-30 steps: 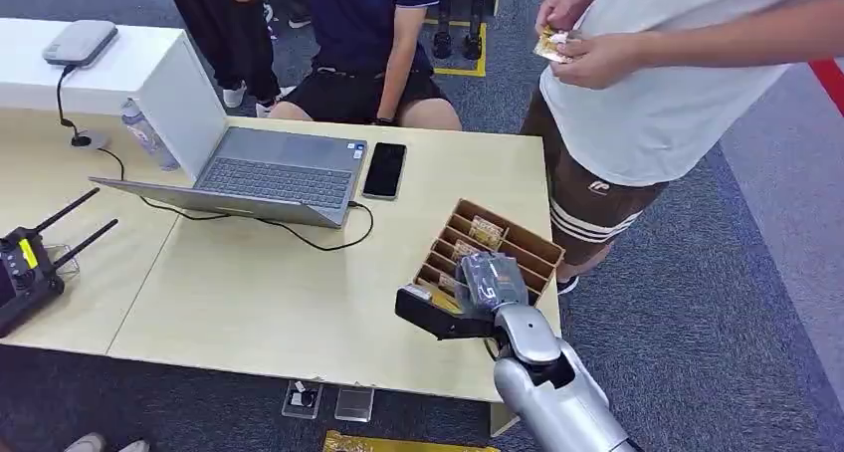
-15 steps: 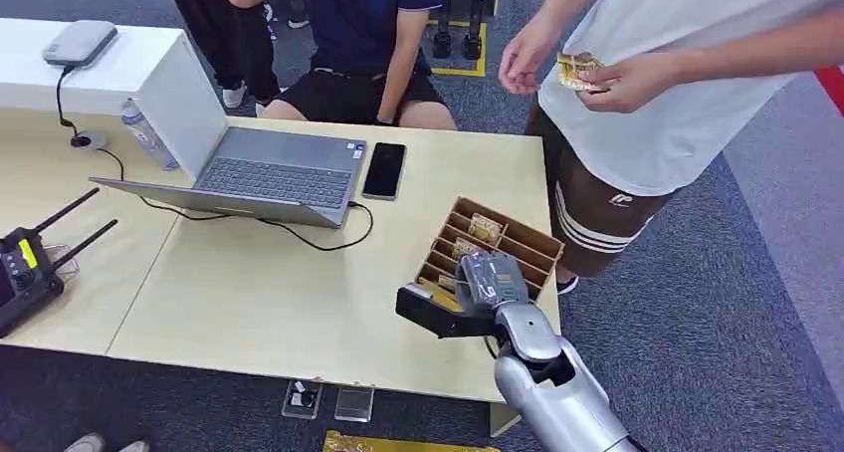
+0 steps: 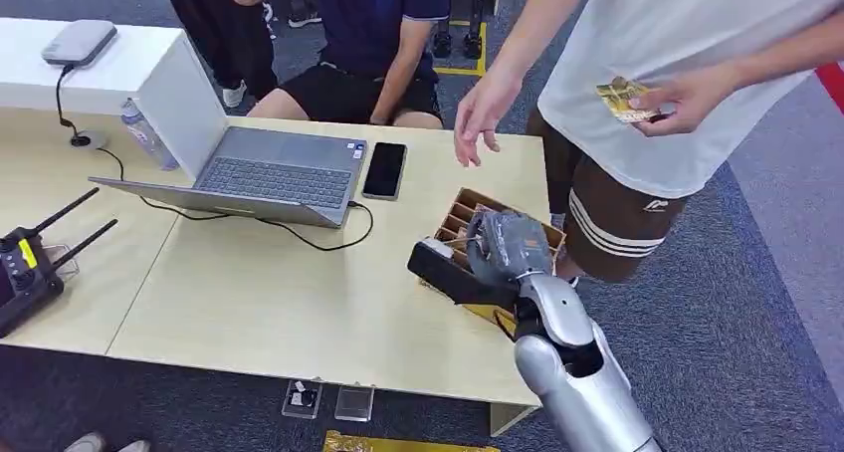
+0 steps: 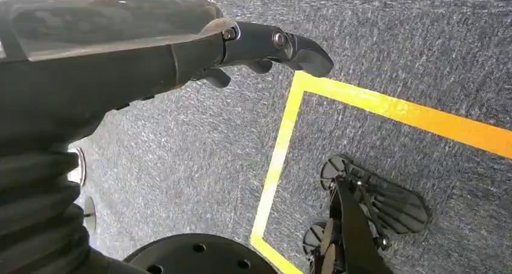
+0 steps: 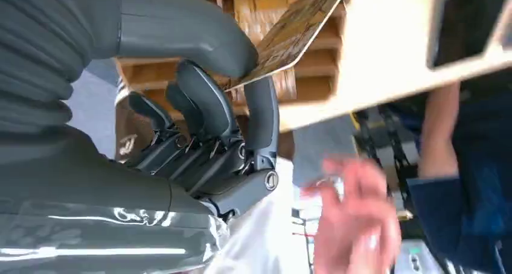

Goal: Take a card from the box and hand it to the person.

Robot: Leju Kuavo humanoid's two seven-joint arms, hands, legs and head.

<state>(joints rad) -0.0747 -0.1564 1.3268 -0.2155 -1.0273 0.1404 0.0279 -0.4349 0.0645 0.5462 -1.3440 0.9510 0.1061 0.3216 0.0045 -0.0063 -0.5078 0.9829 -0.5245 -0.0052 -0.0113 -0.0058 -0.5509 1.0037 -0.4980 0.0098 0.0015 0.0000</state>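
Robot had a card pinched, right over the box

Its right hand (image 3: 506,245) held a card (image 5: 296,29) between thumb and fingers, above the box (image 3: 476,205) at the table's (image 3: 279,293) near right. Person's open hand (image 3: 482,113) hovered just beyond. Left hand (image 4: 181,50) hung down; its fingers were open.

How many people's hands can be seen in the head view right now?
2, both belonging to the person in the white shirt: one open hand reaching over the table's far edge above the box, the other hand holding a card at the chest.
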